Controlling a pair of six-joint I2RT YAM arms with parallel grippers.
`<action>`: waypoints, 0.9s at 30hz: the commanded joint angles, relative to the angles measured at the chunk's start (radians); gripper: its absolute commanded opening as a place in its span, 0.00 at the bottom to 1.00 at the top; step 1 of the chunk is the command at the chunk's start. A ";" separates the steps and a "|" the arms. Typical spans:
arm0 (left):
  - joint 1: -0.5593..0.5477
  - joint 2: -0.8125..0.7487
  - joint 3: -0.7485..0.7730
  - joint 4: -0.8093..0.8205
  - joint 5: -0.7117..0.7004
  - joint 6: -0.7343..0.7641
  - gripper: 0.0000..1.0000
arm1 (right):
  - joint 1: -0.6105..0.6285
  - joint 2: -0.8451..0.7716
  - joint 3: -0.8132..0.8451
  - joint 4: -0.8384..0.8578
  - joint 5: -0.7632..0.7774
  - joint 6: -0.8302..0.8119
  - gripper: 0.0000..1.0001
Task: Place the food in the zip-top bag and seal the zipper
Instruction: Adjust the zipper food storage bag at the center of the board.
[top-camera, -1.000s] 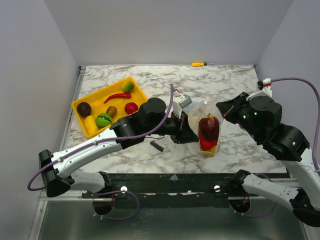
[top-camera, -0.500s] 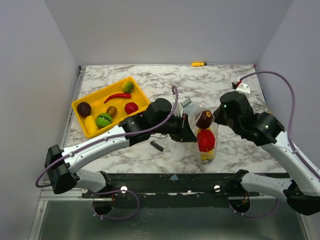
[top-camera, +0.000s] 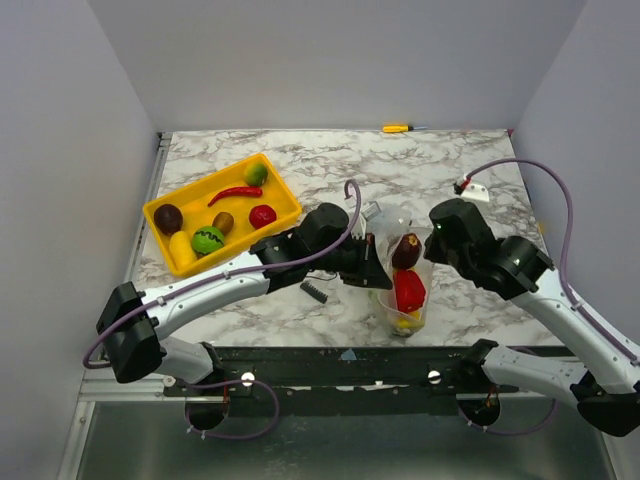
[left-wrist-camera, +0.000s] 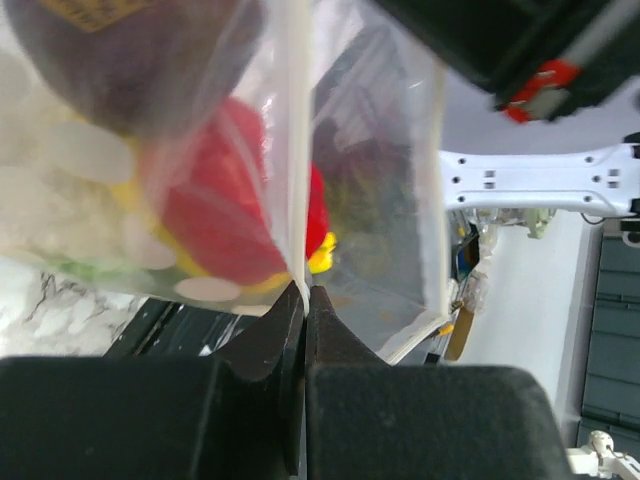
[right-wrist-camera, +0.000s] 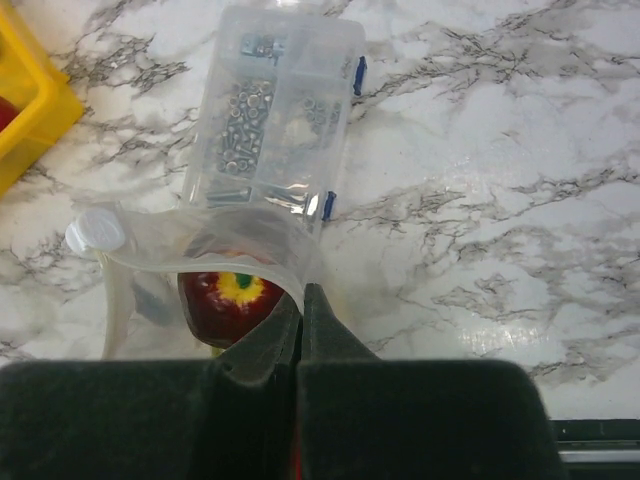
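Nearest, by the table's (top-camera: 480, 170) front edge, the zip-top bag (top-camera: 391, 304) is held upright, with a yellow piece (top-camera: 405, 321), a red piece (top-camera: 409, 290) and a dark purple piece (top-camera: 406, 250) stacked inside. The left gripper (left-wrist-camera: 303, 292), fingers pressed together, pinches its side at 9 o'clock, and the right gripper (right-wrist-camera: 300, 297) likewise clamps its rim at 2 o'clock. Farther off, a clear parts box (right-wrist-camera: 275, 110) lies just behind the bag, the yellow tray (top-camera: 215, 180) of other food pieces (top-camera: 208, 240) sits at 10 o'clock, and a screwdriver (top-camera: 397, 128) lies at 12 o'clock.
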 joint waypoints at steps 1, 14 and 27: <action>0.007 -0.016 -0.009 0.058 0.035 -0.010 0.00 | 0.003 -0.038 0.048 0.030 0.057 0.004 0.00; 0.055 -0.034 0.002 0.034 0.053 0.055 0.25 | 0.004 -0.106 0.014 0.090 0.070 0.036 0.00; 0.244 -0.270 0.004 -0.339 -0.268 0.384 0.82 | 0.004 -0.088 0.005 0.118 0.084 0.010 0.00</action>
